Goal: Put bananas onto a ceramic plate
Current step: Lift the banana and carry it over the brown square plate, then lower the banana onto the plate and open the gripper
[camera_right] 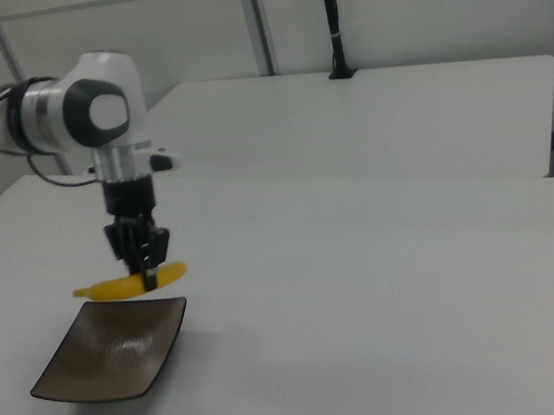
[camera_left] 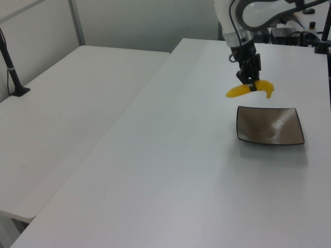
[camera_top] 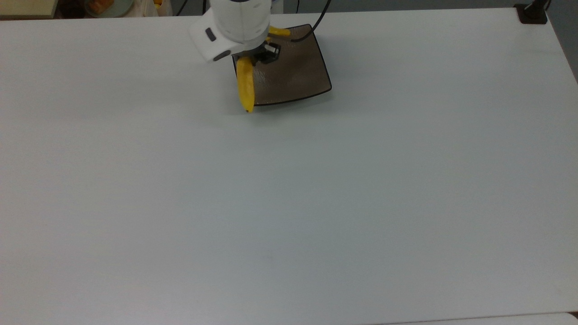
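The yellow banana (camera_top: 245,85) (camera_left: 248,89) (camera_right: 130,282) hangs in the air, held near its middle, with my gripper (camera_top: 257,53) (camera_left: 250,85) (camera_right: 143,265) shut on it. It hovers over the edge of the square brown ceramic plate (camera_top: 298,72) (camera_left: 269,126) (camera_right: 113,351). In the top view the banana's long end overhangs the plate's lower left corner and its short stem end (camera_top: 280,31) lies over the plate's upper part. In the right view the banana floats clearly above the plate's far rim, not touching it.
The plate rests on a wide white table (camera_top: 316,203). A second white table (camera_left: 62,113) stands alongside, with a black post (camera_left: 11,67) clamped on it. A black cable (camera_top: 316,20) runs from the arm above the plate.
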Motion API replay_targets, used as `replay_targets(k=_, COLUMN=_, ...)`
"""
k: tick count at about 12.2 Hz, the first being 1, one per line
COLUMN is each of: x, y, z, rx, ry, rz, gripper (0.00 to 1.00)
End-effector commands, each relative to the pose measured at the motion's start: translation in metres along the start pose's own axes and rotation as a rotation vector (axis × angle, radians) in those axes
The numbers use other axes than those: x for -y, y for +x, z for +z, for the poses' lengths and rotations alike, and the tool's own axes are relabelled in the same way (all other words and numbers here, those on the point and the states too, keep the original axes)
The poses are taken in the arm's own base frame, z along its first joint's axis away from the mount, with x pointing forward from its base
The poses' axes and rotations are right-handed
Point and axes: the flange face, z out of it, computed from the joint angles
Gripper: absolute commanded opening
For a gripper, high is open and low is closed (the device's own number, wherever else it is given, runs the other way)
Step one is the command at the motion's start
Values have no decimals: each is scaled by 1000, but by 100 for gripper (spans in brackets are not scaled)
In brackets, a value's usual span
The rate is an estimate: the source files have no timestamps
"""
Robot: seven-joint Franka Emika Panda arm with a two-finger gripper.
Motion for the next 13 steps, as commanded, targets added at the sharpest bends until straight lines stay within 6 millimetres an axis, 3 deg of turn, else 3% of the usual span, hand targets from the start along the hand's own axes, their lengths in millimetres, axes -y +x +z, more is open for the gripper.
replay_targets(k=1, x=19, y=-36, z=28, rx=46, ry=-21, rz=-33, gripper=0)
replay_targets(k=3, x=33, y=-42, z=42, rx=67, ry=-37, rz=-43, gripper=1)
replay_targets(k=6, x=31, y=-42, z=42, rx=71, ry=-36, rz=-36, gripper=23)
replay_targets(k=7, x=31, y=-42, z=43, rx=77, ry=-40, rz=-37, gripper=42)
replay_targets(k=9, x=32, y=-43, z=41, rx=73, ry=-39, rz=-41, gripper=62)
replay_targets(k=11, x=31, y=-46, z=31, rx=51, ry=-34, rz=-41, gripper=100)
replay_targets(k=13, x=29, y=-50, z=4, rx=-14, ry=-17, rz=-49, gripper=100)
